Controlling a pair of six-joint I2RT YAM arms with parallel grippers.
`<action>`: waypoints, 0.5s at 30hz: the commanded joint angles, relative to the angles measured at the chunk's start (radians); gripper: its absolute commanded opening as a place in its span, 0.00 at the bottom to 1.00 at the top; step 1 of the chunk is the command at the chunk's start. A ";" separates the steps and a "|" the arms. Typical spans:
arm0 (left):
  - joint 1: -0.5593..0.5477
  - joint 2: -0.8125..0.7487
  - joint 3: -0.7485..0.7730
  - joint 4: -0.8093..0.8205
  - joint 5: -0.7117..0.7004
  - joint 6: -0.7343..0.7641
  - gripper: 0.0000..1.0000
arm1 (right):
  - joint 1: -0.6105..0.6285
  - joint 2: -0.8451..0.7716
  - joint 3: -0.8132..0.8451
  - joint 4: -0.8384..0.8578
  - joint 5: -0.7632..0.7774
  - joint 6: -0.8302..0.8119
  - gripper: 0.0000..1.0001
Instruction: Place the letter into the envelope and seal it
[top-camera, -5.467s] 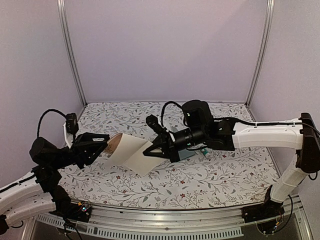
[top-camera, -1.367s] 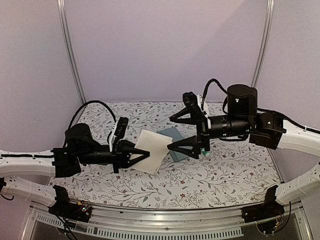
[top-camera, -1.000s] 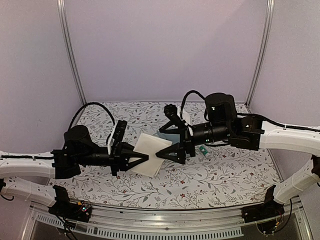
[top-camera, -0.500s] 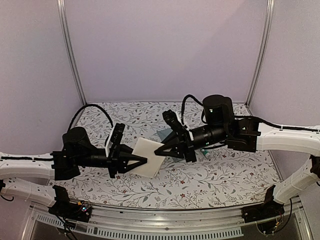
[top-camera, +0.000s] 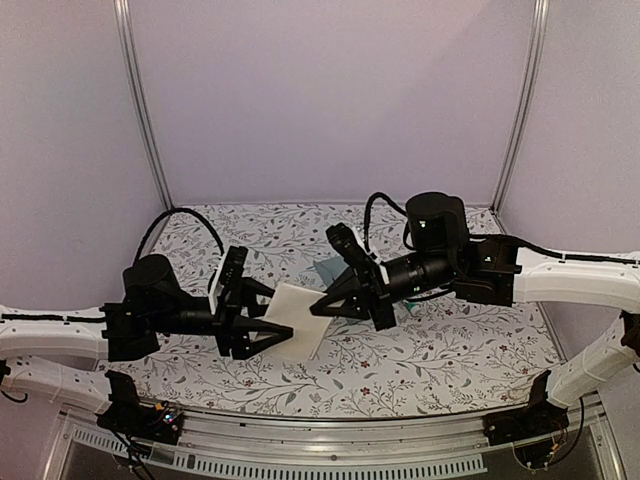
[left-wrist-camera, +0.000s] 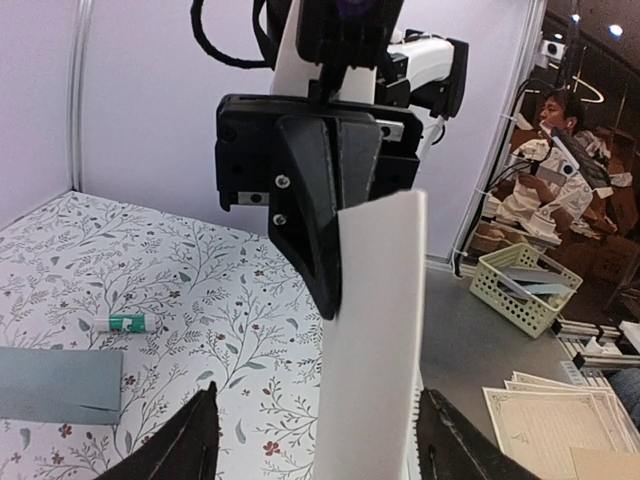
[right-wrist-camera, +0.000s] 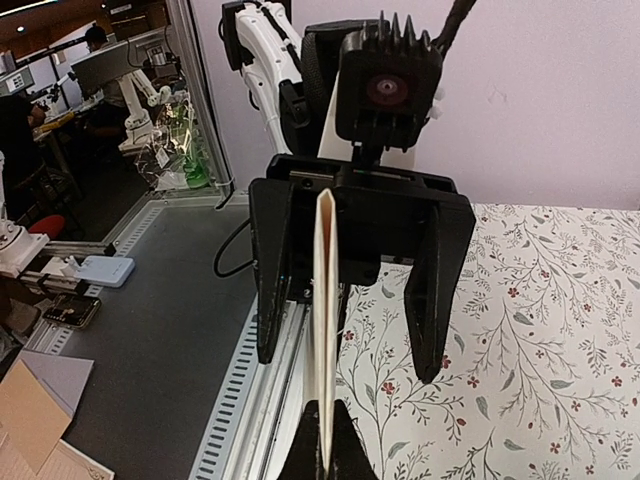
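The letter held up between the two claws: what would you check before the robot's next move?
1. The right gripper is shut on the edge of the letter: ok.
2. The left gripper is open, clear of the paper on both sides: ok.
3. The letter is folded small enough for the envelope: cannot tell.
4. The envelope lies flat on the table: ok.
5. The envelope's flap is open: cannot tell.
6. The glue stick lies apart from the envelope: ok.
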 joint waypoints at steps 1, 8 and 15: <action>-0.012 -0.018 -0.015 0.024 0.018 0.008 0.61 | 0.007 -0.025 -0.005 -0.019 -0.032 0.019 0.00; -0.013 0.004 -0.007 0.028 0.018 0.005 0.35 | 0.011 0.011 0.014 -0.068 -0.035 0.028 0.00; -0.014 0.019 0.013 0.002 -0.103 -0.020 0.00 | 0.014 0.022 0.016 -0.005 0.032 0.076 0.43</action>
